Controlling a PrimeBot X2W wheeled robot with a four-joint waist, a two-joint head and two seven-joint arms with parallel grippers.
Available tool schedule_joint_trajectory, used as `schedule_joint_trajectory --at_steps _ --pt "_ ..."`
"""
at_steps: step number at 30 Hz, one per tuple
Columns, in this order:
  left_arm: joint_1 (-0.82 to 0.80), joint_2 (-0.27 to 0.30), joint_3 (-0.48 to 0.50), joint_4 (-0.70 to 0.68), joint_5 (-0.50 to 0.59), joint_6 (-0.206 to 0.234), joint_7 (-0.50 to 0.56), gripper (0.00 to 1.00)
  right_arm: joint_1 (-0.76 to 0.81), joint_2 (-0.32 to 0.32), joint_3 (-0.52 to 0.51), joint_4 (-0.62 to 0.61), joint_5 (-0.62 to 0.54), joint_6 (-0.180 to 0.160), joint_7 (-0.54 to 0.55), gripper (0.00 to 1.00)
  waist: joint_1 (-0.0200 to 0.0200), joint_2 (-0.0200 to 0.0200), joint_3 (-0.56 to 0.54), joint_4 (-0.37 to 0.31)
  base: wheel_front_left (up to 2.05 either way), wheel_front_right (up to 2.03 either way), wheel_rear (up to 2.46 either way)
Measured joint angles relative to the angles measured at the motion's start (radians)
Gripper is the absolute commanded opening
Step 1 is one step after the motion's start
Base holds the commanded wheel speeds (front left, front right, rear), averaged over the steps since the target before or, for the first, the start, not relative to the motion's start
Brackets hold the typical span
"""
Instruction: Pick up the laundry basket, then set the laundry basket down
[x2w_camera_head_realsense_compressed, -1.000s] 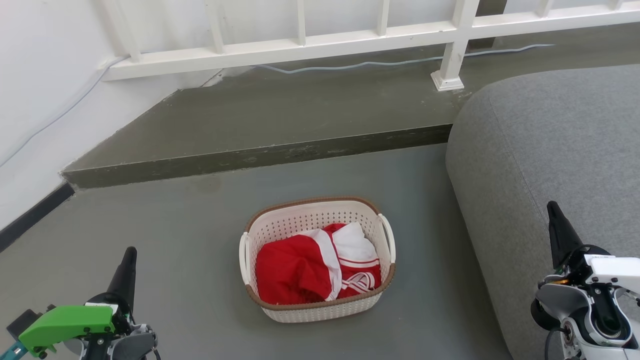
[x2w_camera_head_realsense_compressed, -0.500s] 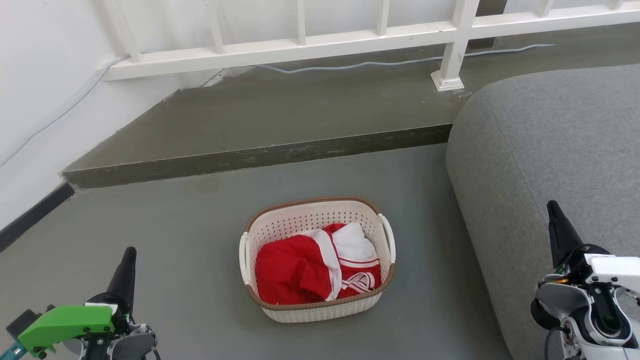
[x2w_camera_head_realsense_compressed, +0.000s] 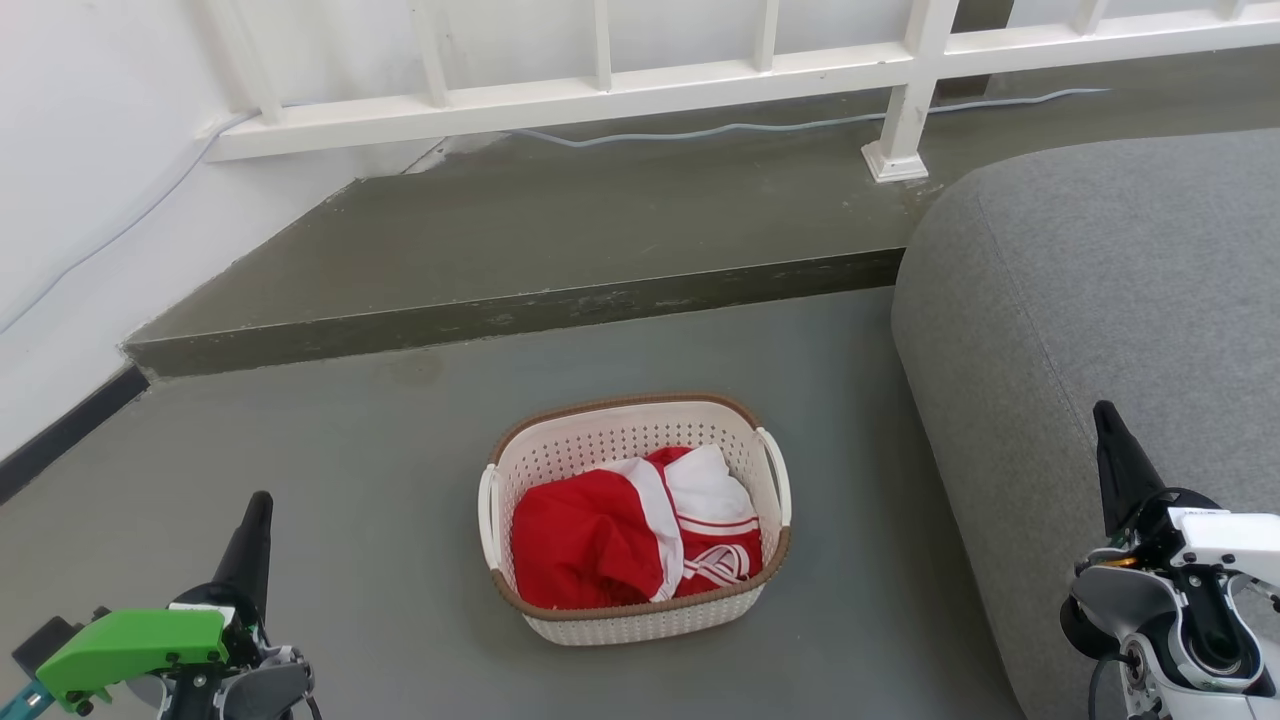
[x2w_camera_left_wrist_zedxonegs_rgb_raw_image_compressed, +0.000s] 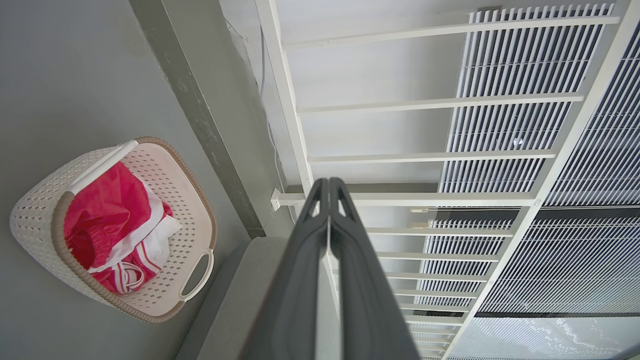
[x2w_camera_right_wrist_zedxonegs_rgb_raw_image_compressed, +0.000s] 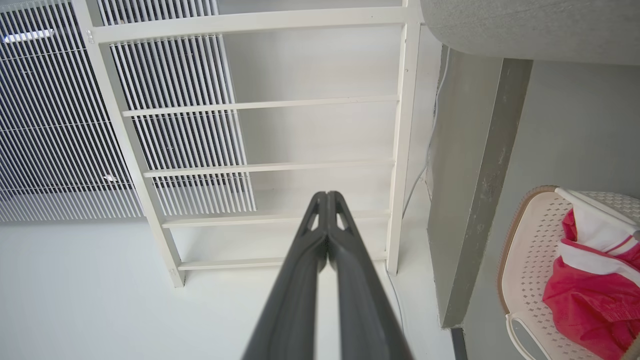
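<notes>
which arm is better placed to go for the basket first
Left, probably. The left pincer sits nearer the laundry basket, with bare floor between them. The right pincer is farther off, beside the grey sofa. Both are shut and must open first.

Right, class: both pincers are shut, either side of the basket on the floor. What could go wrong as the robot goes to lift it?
The laundry basket has thin side handles; a badly aimed left pincer or right pincer may shove it along the floor.
Lifting one side first could tip out the red-and-white clothing.
The right pincer may brush the grey sofa.
</notes>
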Motion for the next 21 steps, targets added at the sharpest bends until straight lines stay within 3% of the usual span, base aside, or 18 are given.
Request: schedule_joint_trajectory --at_steps 21 --pt "-0.003 -0.001 0.002 0.0 0.0 0.0 0.0 0.0 0.0 0.001 -0.001 0.0 0.0 0.0 0.0 0.0 0.0 0.0 0.0 0.0 0.0 0.0 0.0"
